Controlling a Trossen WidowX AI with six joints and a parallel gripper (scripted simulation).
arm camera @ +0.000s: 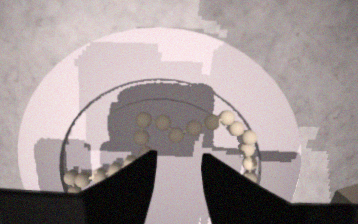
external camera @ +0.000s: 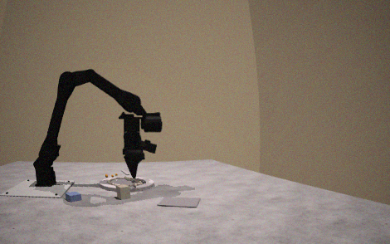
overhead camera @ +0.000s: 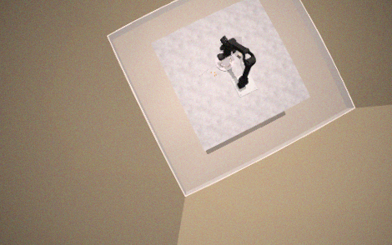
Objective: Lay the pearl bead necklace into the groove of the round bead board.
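Note:
The round white bead board (overhead camera: 225,69) (external camera: 150,183) (arm camera: 45,125) lies flat under the gripper; a thin dark circle marks its inner edge. The pearl bead necklace (arm camera: 227,118) lies on it. On the right its beads follow the circle closely. Across the middle they run in a wavy line well inside the circle. At lower left they reach the circle again, partly hidden by the left finger. My gripper (external camera: 134,178) (arm camera: 179,159) points straight down, low over the board. It is partly open, with no bead visible between the fingertips. The near part of the board is hidden by the fingers.
A blue block (external camera: 73,197) lies near the arm's base plate (external camera: 25,189). A beige block (external camera: 123,192) stands close beside the board. A flat grey plate (external camera: 179,202) lies farther out. Small orange pieces (overhead camera: 214,74) (external camera: 112,175) lie on the board's other side.

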